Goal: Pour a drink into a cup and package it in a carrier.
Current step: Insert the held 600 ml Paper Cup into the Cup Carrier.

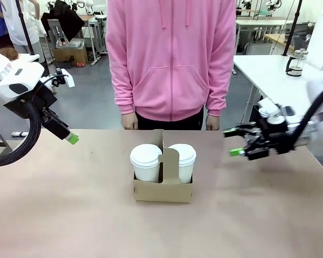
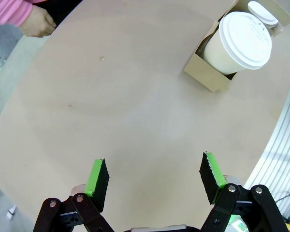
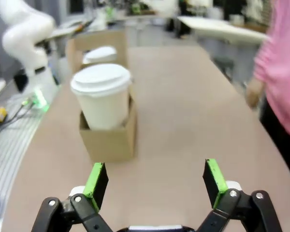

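On the left side, the left claw (image 1: 71, 138) hangs in the air above the desk (image 1: 54, 215), well apart from everything, and in its own wrist view its two green pads (image 2: 97, 176) stand wide apart with nothing between them, so it is let go and empty. In the middle of the desk sits the brown carrier (image 1: 162, 188) with its tall handle sticking up. Two white cups with lids are tucked into its open compartments: the left cup (image 1: 146, 161) on one side of the handle and the right cup (image 1: 182, 160) on the other, both standing straight. Behind the carrier a person in a pink top (image 1: 171, 59) stands at the far side with both hands down at the desk edge. On the right, the right claw (image 1: 236, 142) also floats above the desk, off to the side of the carrier and not touching it, and its wrist view shows its pads (image 3: 212, 175) spread apart and empty too. I think the pouring and packing are already done, since the cups are lidded and in their slots. What comes next looks like very little: the arms could just keep clear, or one claw could pinch the handle from above to lift it, staying careful not to bump the lids.
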Robot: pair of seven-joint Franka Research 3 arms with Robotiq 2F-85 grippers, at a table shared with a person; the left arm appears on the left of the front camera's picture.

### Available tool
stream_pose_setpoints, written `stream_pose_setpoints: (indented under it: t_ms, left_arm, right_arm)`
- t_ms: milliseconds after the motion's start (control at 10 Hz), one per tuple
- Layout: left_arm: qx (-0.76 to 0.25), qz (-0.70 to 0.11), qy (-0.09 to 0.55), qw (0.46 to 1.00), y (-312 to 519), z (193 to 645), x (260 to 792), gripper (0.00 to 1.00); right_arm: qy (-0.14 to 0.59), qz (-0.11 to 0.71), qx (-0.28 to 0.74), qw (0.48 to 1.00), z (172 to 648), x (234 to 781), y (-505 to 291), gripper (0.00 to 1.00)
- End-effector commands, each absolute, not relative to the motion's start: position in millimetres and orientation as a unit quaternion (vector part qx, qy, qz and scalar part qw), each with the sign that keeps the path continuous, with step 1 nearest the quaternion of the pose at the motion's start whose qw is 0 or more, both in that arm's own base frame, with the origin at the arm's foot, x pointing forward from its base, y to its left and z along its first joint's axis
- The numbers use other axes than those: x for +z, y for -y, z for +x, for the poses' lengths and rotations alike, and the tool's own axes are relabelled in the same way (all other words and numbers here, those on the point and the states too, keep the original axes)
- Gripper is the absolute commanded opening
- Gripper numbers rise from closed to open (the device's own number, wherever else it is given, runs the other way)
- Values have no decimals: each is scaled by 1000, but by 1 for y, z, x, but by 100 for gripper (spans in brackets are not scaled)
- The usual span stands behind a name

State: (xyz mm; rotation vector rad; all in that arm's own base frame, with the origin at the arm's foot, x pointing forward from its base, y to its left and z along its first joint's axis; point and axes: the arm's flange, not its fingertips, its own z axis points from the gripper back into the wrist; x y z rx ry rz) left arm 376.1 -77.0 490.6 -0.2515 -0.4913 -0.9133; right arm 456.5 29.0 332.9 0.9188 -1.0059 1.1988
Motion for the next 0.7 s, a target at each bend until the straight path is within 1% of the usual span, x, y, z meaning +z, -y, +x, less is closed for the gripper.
stream_pose_setpoints:
  t_ms: [0,100,300,600]
  left_arm:
    - [-437,-115,231,862,76,377,491,94]
    - [-437,-115,231,862,76,377,491,94]
    - [-437,-115,231,862,76,377,491,94]
    - [-437,-115,231,862,76,377,491,94]
  right_arm:
    - [392,377,444,712,431,361,21,100]
    - [393,343,410,748,419,368,52,100]
    - [401,295,369,785,403,375,88,100]
    - [408,271,344,801,390,374,100,100]
